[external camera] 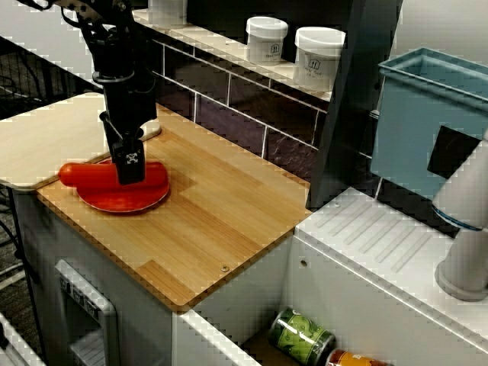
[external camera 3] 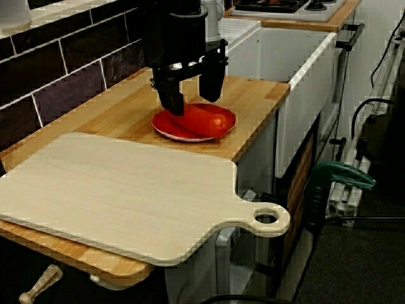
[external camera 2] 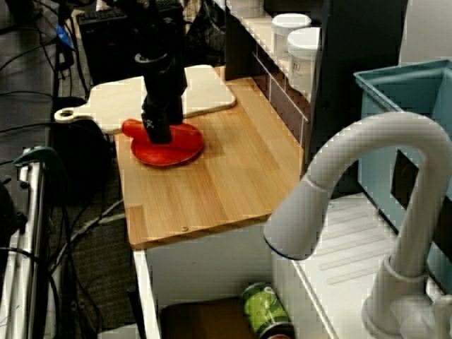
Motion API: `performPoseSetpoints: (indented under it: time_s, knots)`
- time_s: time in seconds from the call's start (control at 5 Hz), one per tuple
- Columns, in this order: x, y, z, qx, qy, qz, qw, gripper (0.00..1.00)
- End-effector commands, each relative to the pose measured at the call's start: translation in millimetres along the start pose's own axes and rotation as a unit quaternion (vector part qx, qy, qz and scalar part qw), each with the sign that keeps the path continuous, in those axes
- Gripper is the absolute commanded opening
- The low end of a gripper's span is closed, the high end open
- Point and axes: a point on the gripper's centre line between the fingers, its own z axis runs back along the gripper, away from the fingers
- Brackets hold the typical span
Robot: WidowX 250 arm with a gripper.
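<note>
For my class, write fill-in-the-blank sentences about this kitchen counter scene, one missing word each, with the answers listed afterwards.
1. The black gripper, jaws open, hangs over a long red object lying on a round plate coloured ____.
2. The pale wooden cutting board has a round ____ in its handle.
3. The tin can lying below the wooden counter wears a ____ label.
4. The two lidded jars on the tiled ledge are ____.
Missing words: red; hole; green; white.

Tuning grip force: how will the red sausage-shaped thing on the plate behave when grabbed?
Long and rounded, the red sausage-shaped thing may roll on the shallow red plate if nudged sideways. Its glossy skin could slip in the open gripper straddling it. It overhangs the rim unsagging, so probably stiff.
</note>
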Motion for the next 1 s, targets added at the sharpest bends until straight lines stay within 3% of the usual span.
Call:
performPoseSetpoints:
  time_s: [0.0, 0.4, 0.6, 0.8]
  knots:
    - [-7.4, -2, 16.6, 0.022, -0.018, 0.0, 0.9996, 1.0]
    - [-14.1, -4, 8.0, 0.024, -0.01, -0.006, 0.9996, 1.0]
    - [-13.2, -2, 4.7, 0.026, -0.009, -0.001, 0.9996, 0.0]
    - [-11.6, 0, 3.9, 0.026, -0.01, 0.0, 0.9996, 0.0]
